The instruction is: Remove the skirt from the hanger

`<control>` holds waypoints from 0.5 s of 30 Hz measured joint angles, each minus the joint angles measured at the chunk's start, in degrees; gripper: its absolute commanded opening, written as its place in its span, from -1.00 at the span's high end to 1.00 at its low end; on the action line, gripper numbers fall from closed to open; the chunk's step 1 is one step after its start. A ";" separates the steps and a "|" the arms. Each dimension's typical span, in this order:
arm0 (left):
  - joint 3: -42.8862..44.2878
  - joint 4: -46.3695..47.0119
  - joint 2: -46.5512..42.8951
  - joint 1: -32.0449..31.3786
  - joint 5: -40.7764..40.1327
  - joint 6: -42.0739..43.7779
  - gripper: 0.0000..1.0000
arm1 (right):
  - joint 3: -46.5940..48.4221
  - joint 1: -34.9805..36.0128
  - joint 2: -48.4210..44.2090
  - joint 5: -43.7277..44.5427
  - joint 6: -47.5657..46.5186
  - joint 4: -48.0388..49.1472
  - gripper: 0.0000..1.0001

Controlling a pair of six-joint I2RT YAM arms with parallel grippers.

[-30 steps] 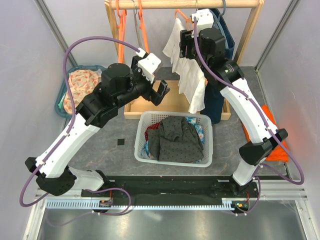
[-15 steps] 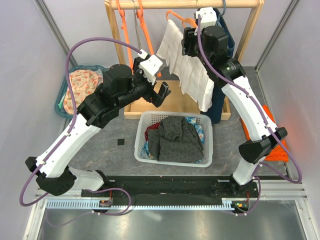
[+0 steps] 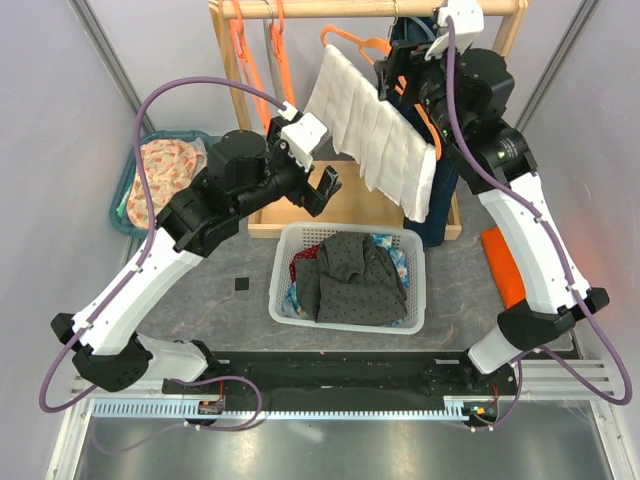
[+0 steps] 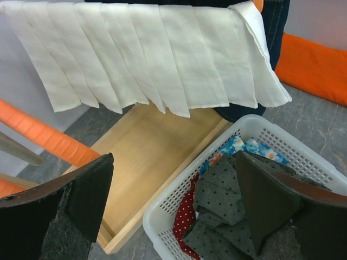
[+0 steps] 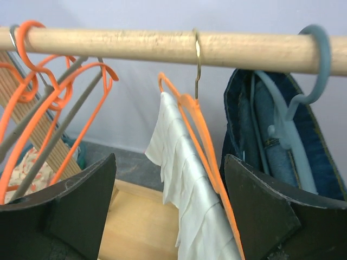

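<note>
The white pleated skirt (image 3: 375, 130) hangs over an orange hanger (image 3: 350, 42) whose metal hook sits on the wooden rod (image 3: 330, 8). Skirt and hanger lie tilted, spread diagonally from upper left to lower right. My right gripper (image 3: 400, 72) is open, high up by the rod. In the right wrist view the hanger (image 5: 201, 135) and skirt (image 5: 187, 184) hang between the spread fingers of that gripper (image 5: 171, 216), nearer the right one. My left gripper (image 3: 328, 187) is open and empty below the skirt's left part. In the left wrist view the skirt (image 4: 152, 54) hangs above that gripper (image 4: 173, 206).
A white basket (image 3: 283, 262) of clothes sits under the skirt, with a wooden tray (image 3: 345, 205) behind it. Empty orange hangers (image 3: 245, 50) hang at the rod's left, a denim garment (image 3: 440, 210) at its right. A teal basket (image 3: 135, 170) stands left, an orange cloth (image 3: 505, 265) right.
My right arm has risen and moved right toward the rod. The hanger and skirt have swung from hanging bunched to spread out diagonally. The left arm has barely moved.
</note>
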 measured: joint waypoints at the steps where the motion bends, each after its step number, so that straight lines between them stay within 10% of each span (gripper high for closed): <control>1: 0.00 0.00 0.00 0.00 0.00 0.02 -0.99 | 0.13 -0.44 -0.39 -0.33 0.07 0.63 -0.73; 15: 0.00 0.00 0.00 0.00 -0.07 0.55 -0.99 | 0.92 -4.11 9.27 -9.38 4.96 0.85 -0.54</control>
